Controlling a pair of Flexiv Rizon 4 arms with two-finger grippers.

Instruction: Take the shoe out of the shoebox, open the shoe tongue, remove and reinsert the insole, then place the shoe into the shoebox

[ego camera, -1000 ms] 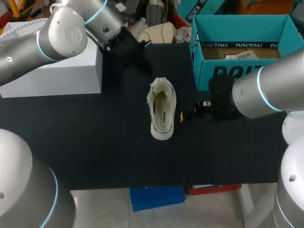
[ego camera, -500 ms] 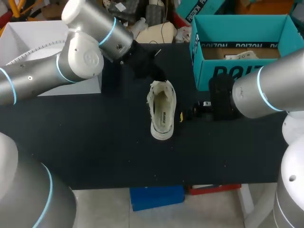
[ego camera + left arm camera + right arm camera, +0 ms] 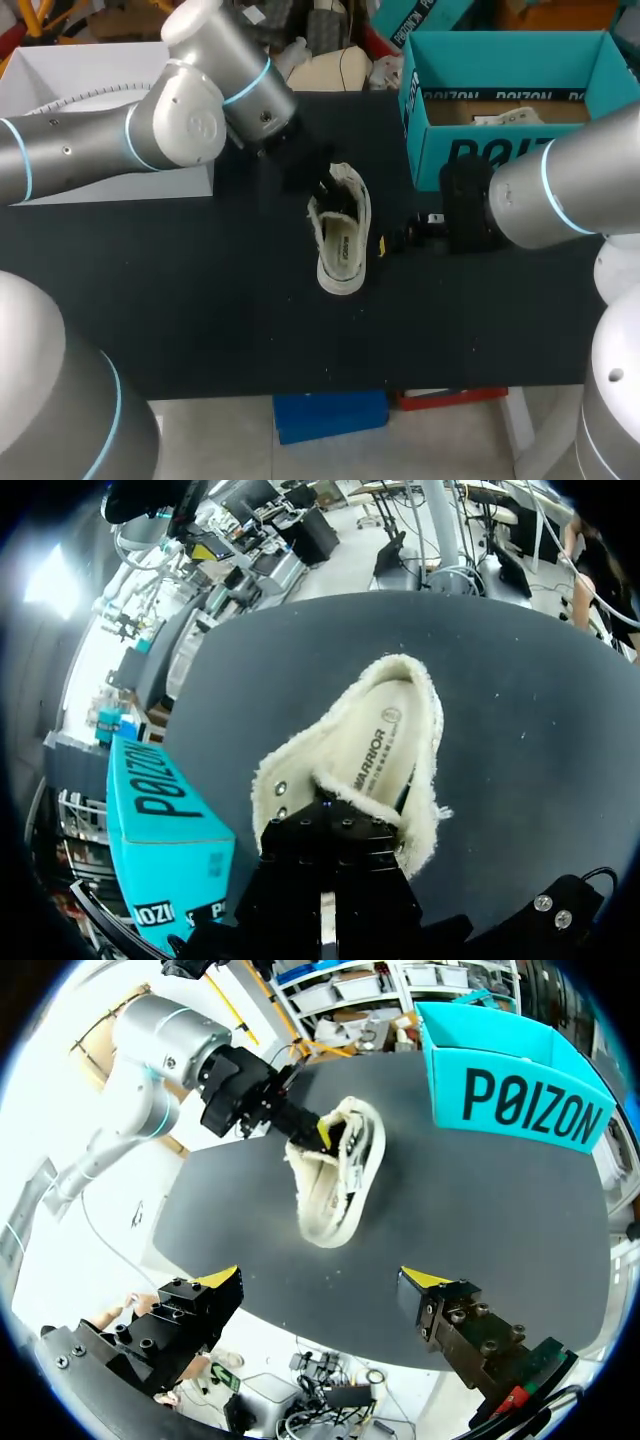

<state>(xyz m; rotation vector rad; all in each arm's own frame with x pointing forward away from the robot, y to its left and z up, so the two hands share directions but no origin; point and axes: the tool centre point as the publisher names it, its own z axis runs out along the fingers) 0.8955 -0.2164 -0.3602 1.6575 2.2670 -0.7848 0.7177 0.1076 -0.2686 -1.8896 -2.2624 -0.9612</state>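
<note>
The shoe (image 3: pixel 342 235) lies on the table (image 3: pixel 200 300), shoebox (image 3: pixel 500 60) behind to its right.

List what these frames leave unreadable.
Tongue of the shoe: hidden by the left gripper in every view.
The shoebox: near interior behind its front wall in head view.

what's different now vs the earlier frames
The left pincer swung in from the far left toward the middle and came down onto the far end of the shoe. It has not gripped the shoe. The shoe, the right pincer, open beside it, and the shoebox stayed put.
</note>
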